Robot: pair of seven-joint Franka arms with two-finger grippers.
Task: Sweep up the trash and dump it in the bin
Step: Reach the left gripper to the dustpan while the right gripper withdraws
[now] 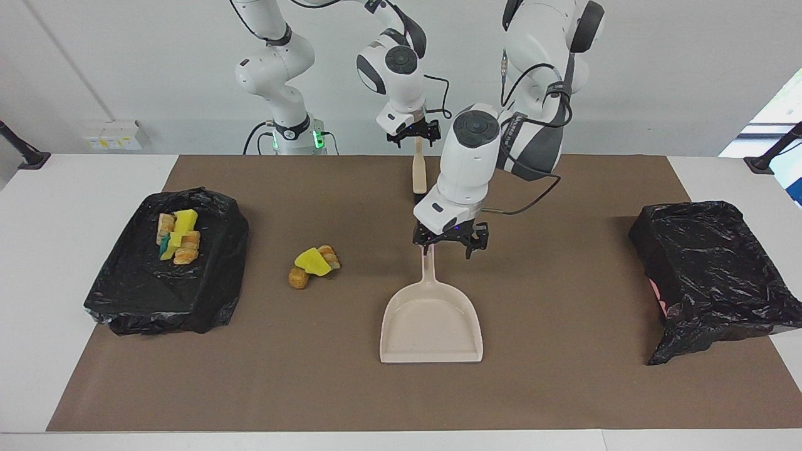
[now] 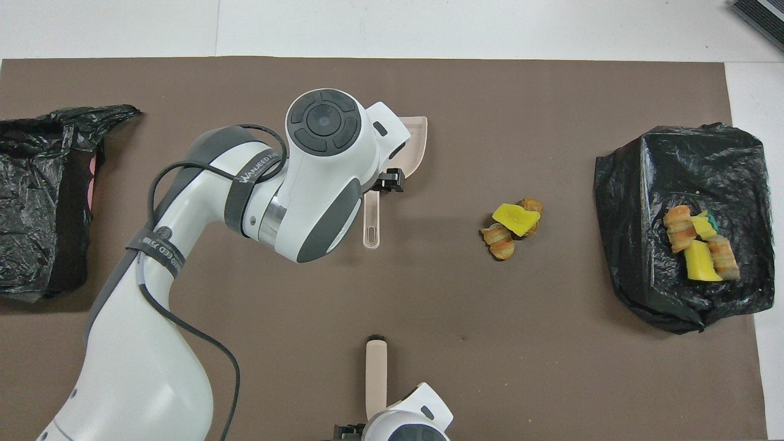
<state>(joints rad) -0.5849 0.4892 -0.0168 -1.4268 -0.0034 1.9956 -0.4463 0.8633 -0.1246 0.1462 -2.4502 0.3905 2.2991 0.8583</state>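
Loose trash, a yellow sponge piece and brown lumps, lies on the brown mat beside the beige dustpan, toward the right arm's end. More trash sits in the black-lined bin at that end. My left gripper hangs open, well above the end of the dustpan's handle, not touching it. My right gripper is open above the handle end of the brush, which lies on the mat.
A second black-lined bin stands at the left arm's end of the table. The brown mat covers most of the white tabletop. The left arm hides much of the dustpan in the overhead view.
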